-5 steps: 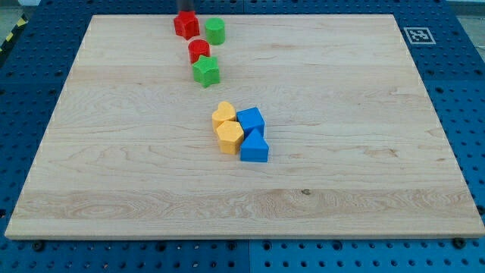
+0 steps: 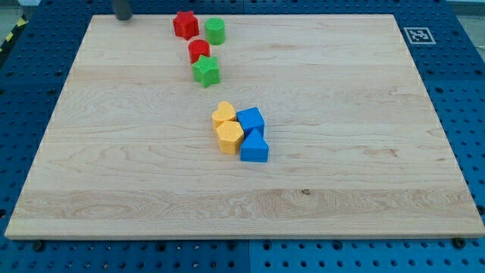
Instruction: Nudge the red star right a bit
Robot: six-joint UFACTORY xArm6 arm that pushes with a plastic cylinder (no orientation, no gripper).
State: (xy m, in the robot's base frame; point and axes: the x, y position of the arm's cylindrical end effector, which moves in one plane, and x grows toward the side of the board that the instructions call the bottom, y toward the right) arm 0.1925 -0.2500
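Observation:
The red star (image 2: 184,24) lies near the view's top edge of the wooden board (image 2: 364,152), just left of a green cylinder (image 2: 215,31). My tip (image 2: 122,17) shows as a dark rod end at the view's top, well to the left of the red star and apart from it. Below the star sit a red cylinder (image 2: 198,51) and a green star (image 2: 205,71), touching each other.
In the board's middle a cluster holds two yellow blocks (image 2: 223,114) (image 2: 229,137), a blue cube (image 2: 251,120) and a blue triangular block (image 2: 255,146). A tag marker (image 2: 417,35) sits at the board's top right corner.
My tip has moved left along the board's top edge, from just above the red star to well left of it. The blocks have not visibly moved.

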